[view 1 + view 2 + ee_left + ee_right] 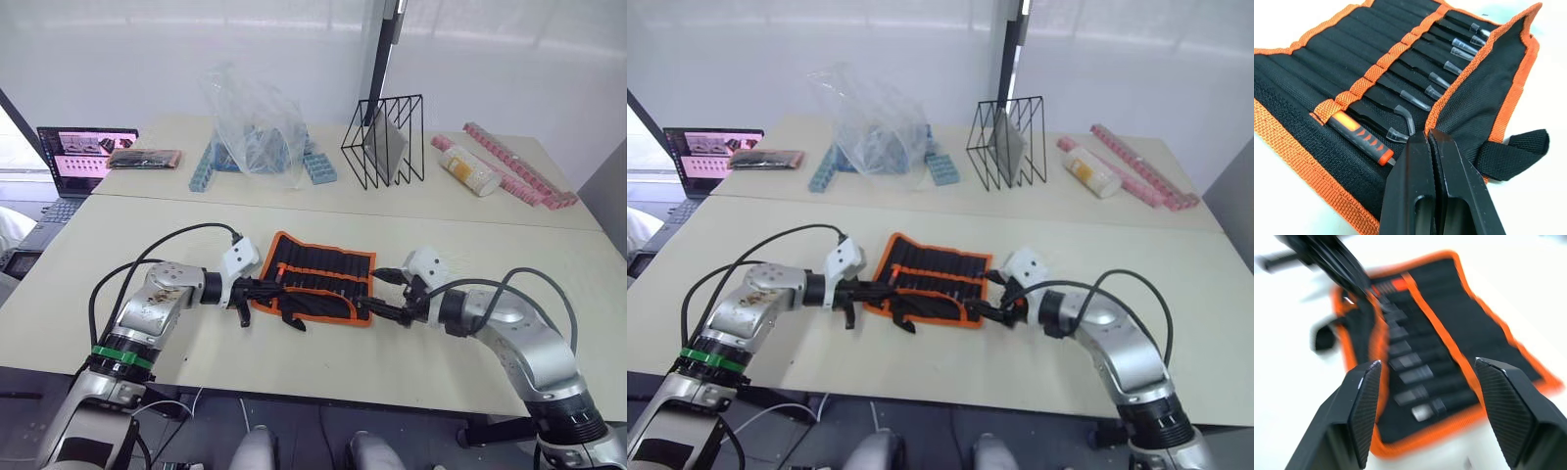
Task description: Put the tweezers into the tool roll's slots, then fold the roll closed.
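Observation:
The tool roll (323, 266) lies open in the middle of the near table, black with orange trim. Several tweezers (1447, 65) sit in its slots (1400, 46), clear caps on their tips, beside an orange-handled tool (1359, 134). My left gripper (277, 293) is at the roll's left front, shut on the orange-trimmed edge of the flap (1484, 93), which is partly lifted over the tips. The black strap (1515, 149) hangs off that flap. My right gripper (388, 294) is open at the roll's right edge, its fingers (1365, 401) spread wide with nothing between them.
On the far table stand a crumpled plastic bag (253, 122) over blue blocks, a black wire rack (384, 142), a pale bottle (468, 169) and pink strips (524, 168). A laptop (83, 157) and a dark packet (145, 158) are at the far left.

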Tool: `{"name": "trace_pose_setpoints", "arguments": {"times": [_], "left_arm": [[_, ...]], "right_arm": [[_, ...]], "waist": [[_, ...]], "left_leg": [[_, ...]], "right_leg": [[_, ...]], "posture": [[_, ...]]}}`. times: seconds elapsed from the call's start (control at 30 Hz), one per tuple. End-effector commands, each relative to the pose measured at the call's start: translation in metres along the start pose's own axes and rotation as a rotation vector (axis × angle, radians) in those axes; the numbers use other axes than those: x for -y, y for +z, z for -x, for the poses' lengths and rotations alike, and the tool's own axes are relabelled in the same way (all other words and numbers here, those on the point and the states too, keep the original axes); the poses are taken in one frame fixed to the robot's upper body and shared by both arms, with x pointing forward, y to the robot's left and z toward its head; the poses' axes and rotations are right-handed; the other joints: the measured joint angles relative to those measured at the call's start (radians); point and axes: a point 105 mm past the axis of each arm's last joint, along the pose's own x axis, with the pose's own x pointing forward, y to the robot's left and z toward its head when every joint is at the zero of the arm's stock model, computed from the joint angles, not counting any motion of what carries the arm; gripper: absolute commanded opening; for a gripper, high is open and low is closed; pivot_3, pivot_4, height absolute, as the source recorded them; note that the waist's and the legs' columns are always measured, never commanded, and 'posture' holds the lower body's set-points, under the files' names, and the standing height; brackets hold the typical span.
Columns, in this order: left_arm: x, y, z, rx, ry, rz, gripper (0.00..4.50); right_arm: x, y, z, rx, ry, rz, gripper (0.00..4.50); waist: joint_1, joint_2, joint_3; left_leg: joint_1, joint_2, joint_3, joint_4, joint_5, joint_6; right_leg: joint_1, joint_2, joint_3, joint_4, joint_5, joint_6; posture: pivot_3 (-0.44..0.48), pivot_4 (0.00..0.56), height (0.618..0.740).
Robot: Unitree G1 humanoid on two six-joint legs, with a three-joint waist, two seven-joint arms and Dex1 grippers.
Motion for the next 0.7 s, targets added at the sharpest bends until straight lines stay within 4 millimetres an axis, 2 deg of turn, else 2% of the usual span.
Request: {"name": "trace_pose_setpoints", "arguments": {"times": [0.03, 0.13, 0.23, 0.3, 0.37, 0.7], "left_arm": [[-0.003, 0.006, -0.003, -0.008, 0.009, -0.045, 0.00], [-0.005, 0.007, -0.005, -0.012, 0.015, -0.047, 0.00], [-0.007, 0.008, -0.005, -0.014, 0.020, -0.052, 0.00], [-0.006, 0.010, -0.005, -0.011, 0.013, -0.060, 0.00], [-0.006, 0.010, -0.005, -0.016, 0.011, -0.074, 0.00], [-0.006, 0.013, -0.004, -0.018, 0.023, -0.124, 0.00]], "right_arm": [[-0.018, 0.023, -0.003, 0.078, 0.089, 0.061, 2.07], [-0.036, 0.028, -0.013, 0.089, 0.163, 0.088, 1.10], [-0.046, 0.024, -0.026, 0.073, 0.183, 0.133, 0.08], [-0.049, 0.016, -0.039, 0.050, 0.173, 0.162, 0.03], [-0.042, 0.008, -0.049, 0.030, 0.120, 0.192, 0.03], [-0.020, -0.029, -0.054, -0.033, 0.032, 0.133, 0.03]], "waist": [[0.001, 0.000, 0.000], [-0.001, 0.000, 0.000], [-0.002, 0.000, 0.000], [-0.001, 0.000, 0.000], [-0.001, 0.000, 0.000], [-0.001, 0.000, 0.000]], "left_leg": [[0.000, 0.000, 0.000, 0.000, 0.000, 0.000], [0.000, 0.000, 0.000, 0.000, 0.000, 0.000], [0.000, 0.000, 0.000, 0.000, 0.000, 0.000], [0.000, 0.000, 0.000, 0.000, 0.000, 0.000], [0.000, 0.000, 0.000, 0.000, 0.000, 0.000], [0.000, 0.000, 0.000, 0.000, 0.000, 0.000]], "right_leg": [[0.000, 0.000, 0.000, 0.000, 0.000, 0.000], [0.000, 0.000, 0.000, 0.000, 0.000, 0.000], [0.000, 0.000, 0.000, 0.000, 0.000, 0.000], [0.000, 0.000, 0.000, 0.000, 0.000, 0.000], [0.000, 0.000, 0.000, 0.000, 0.000, 0.000], [0.000, 0.000, 0.000, 0.000, 0.000, 0.000]], "posture": [[0.000, 0.150, 0.689], [0.000, 0.150, 0.689], [0.000, 0.150, 0.689], [0.000, 0.150, 0.689], [0.000, 0.150, 0.689], [0.000, 0.150, 0.689]]}}
